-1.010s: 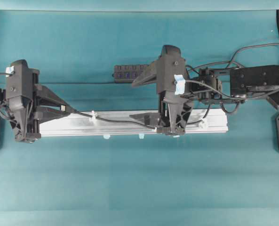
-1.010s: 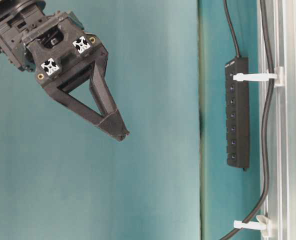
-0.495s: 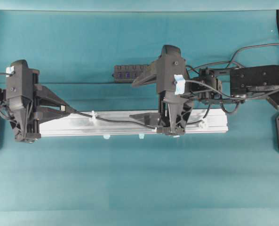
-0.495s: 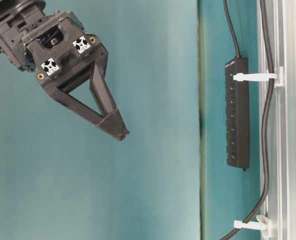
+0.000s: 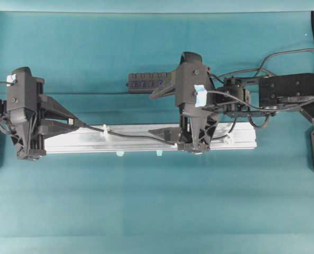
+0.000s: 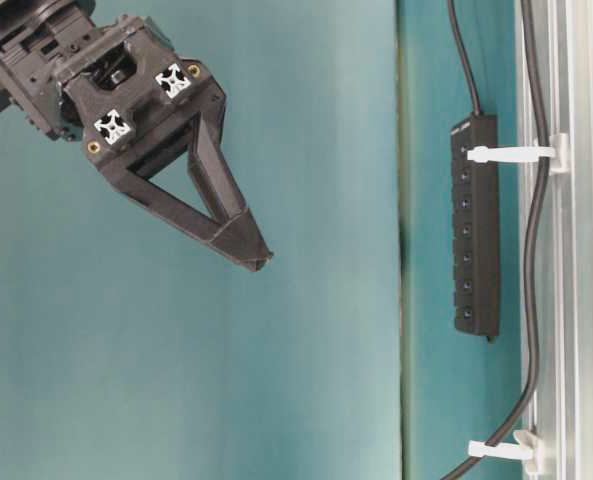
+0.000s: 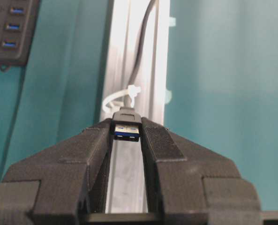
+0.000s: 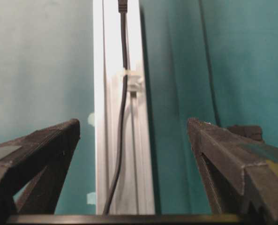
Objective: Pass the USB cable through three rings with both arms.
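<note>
Right gripper tilted since, jaws wide.

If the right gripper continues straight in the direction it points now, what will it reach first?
Probably the white ring on the rail, with the USB cable through it. The open right gripper points along the rail; its height above it is unclear, so it might pass over.

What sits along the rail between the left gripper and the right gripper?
In the overhead view, between the left gripper and right gripper lie the USB cable and one white ring on the rail.
</note>
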